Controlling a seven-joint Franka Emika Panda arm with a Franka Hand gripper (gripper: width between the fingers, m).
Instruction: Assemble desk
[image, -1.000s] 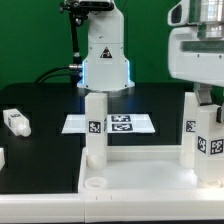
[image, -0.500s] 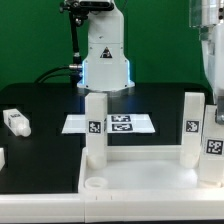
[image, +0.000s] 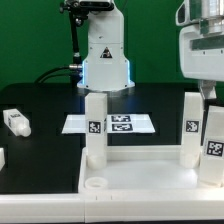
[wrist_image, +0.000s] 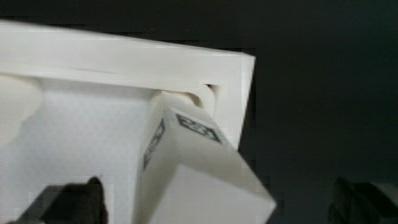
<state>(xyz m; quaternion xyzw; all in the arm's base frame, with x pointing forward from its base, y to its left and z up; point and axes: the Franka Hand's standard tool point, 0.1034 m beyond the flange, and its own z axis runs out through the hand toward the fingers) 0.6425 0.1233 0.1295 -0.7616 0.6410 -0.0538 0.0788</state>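
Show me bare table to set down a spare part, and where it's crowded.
Free: the black table between the loose leg and the marker board, and the stretch between that leg and the desk top's edge at the exterior view's left. Crowded: the exterior view's right, where an upright leg and a second leg stand close, the open gripper straddling the second.

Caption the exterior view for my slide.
Robot arm above the third upright white square-post plastic leg on the white rimmed plastic desk top; fourth leg lies on black table.
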